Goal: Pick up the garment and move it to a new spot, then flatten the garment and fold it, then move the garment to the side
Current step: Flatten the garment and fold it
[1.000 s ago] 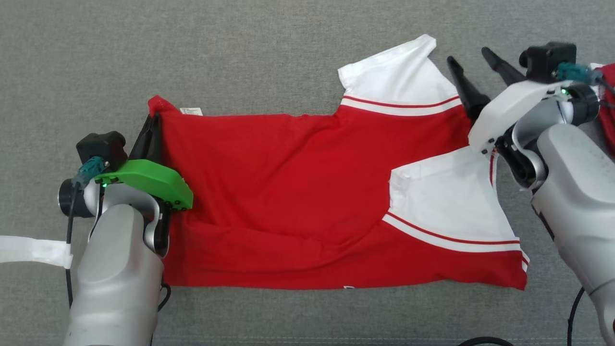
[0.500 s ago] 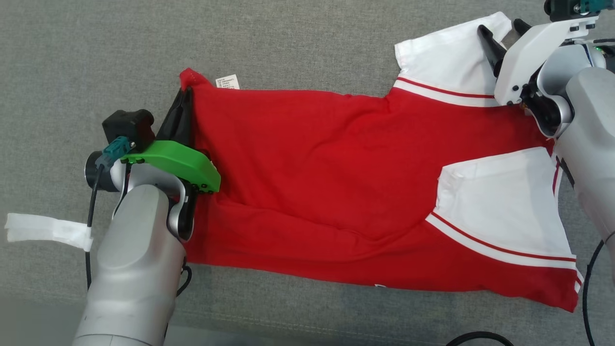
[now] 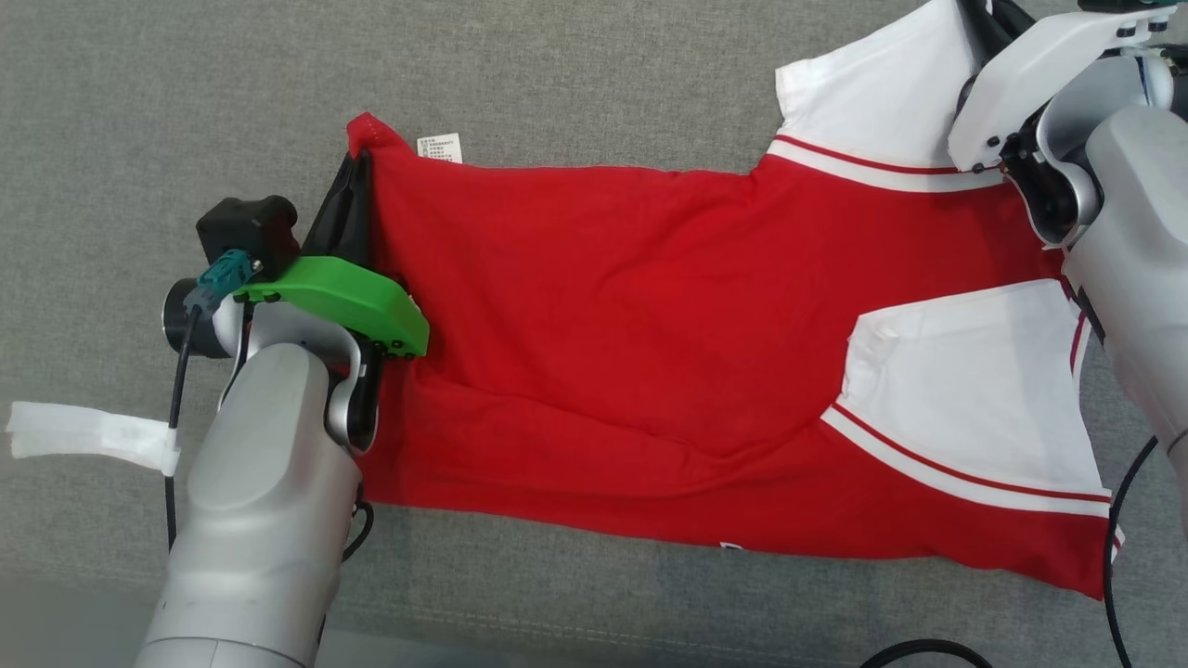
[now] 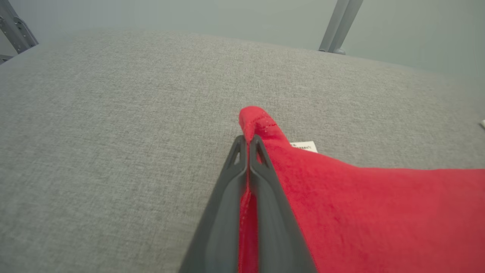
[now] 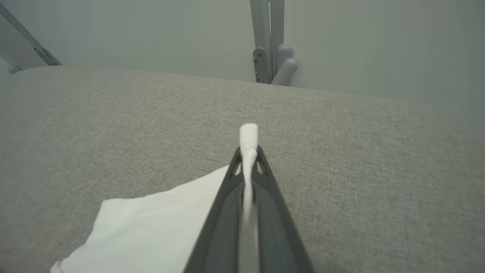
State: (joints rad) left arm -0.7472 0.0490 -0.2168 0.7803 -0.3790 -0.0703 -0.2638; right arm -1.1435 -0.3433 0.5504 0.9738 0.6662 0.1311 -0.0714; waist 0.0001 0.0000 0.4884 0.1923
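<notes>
The grey table (image 3: 186,83) has a red and white T-shirt (image 3: 613,315) spread across it. The right hand (image 5: 249,151) is squeezed tight on the edge of a white sleeve (image 3: 872,102) at one end. The left hand (image 4: 248,141) is squeezed tight on the red corner at the other end, beside a little white label (image 3: 439,147).

The red T-shirt (image 3: 631,306) with white, red-striped sleeves lies spread sideways, lightly creased, hem at the left, one sleeve folded across its body.
</notes>
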